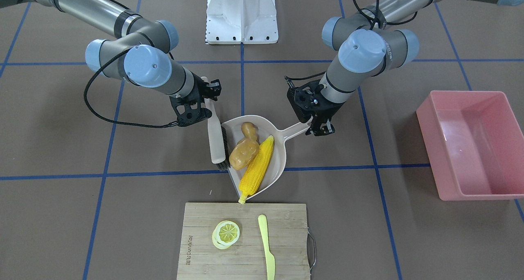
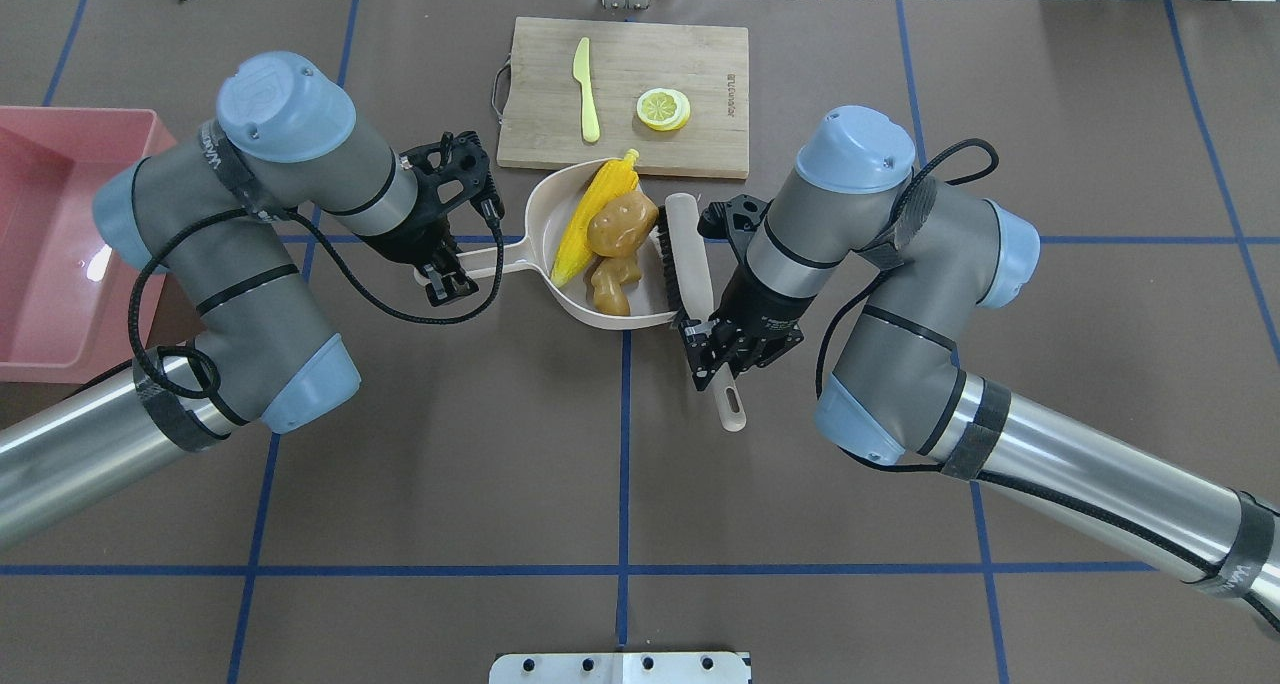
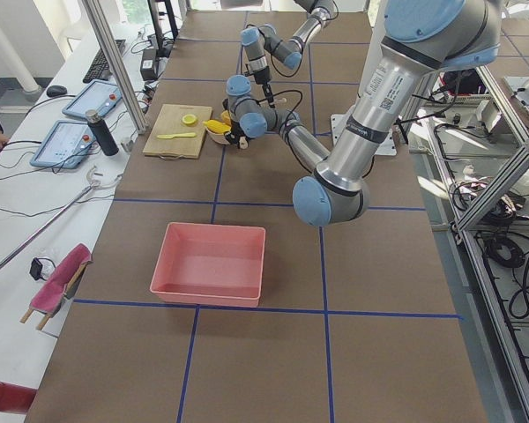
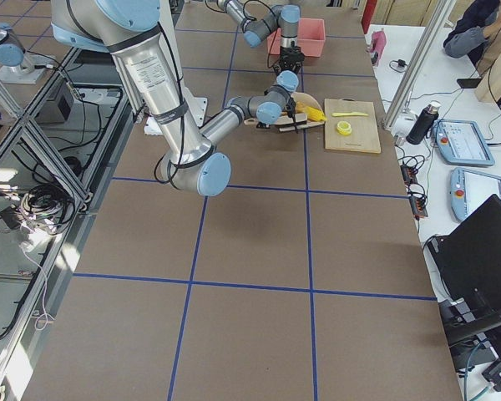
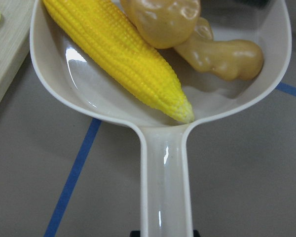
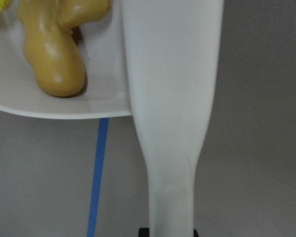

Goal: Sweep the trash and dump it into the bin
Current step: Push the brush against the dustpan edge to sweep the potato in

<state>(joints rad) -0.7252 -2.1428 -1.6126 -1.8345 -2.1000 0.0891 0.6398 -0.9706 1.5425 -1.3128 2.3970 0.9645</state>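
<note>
The yellow corn cob (image 1: 258, 163), the tan potato-like lump (image 1: 243, 154) and the knobbly ginger-like piece (image 1: 249, 130) all lie in the beige dustpan (image 1: 282, 161). My left gripper (image 2: 445, 276) is shut on the dustpan's handle (image 5: 165, 177). My right gripper (image 2: 712, 349) is shut on the handle of a white brush (image 2: 690, 254). The brush lies along the pan's open mouth, with its bristles against it. The pink bin (image 2: 50, 254) stands empty at the table's left edge, apart from the pan.
A wooden cutting board (image 2: 700, 154) lies just beyond the dustpan, with a lemon slice (image 2: 662, 109) and a yellow-green knife (image 2: 585, 89) on it. The corn's tip reaches the board's near edge. The robot's white base plate (image 2: 620, 667) is at the near edge.
</note>
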